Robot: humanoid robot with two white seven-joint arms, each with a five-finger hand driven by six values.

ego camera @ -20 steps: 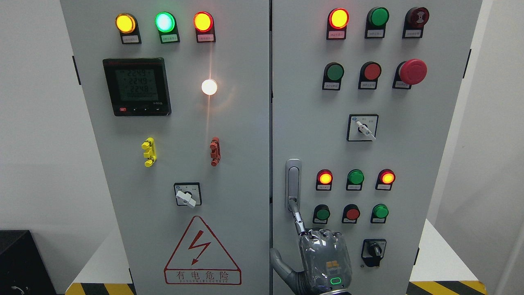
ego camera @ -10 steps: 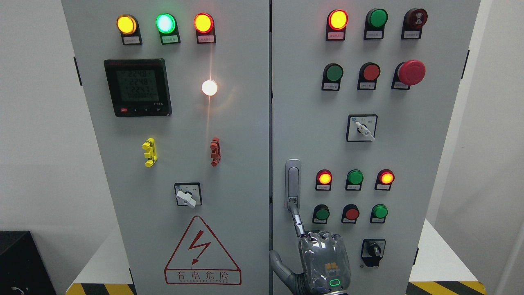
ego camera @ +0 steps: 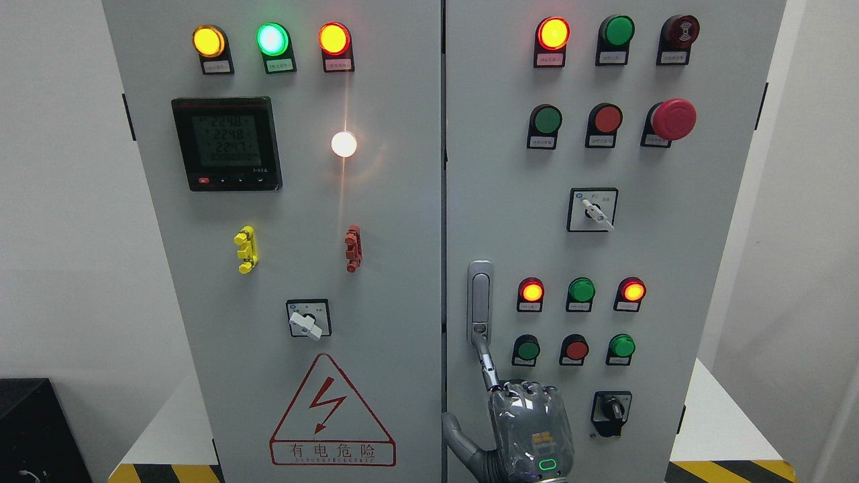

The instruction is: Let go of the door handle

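We see the right hand below the door handle, its other fingers curled and one extended fingertip touching the handle's lower end, so we judge the release not yet complete.

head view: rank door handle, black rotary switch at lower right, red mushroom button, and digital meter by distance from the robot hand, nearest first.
From the hand, at the bottom of the right door:
1. Door handle, just above, index fingertip at its lower end.
2. Black rotary switch, just right.
3. Red mushroom button, upper right.
4. Digital meter, upper left door.
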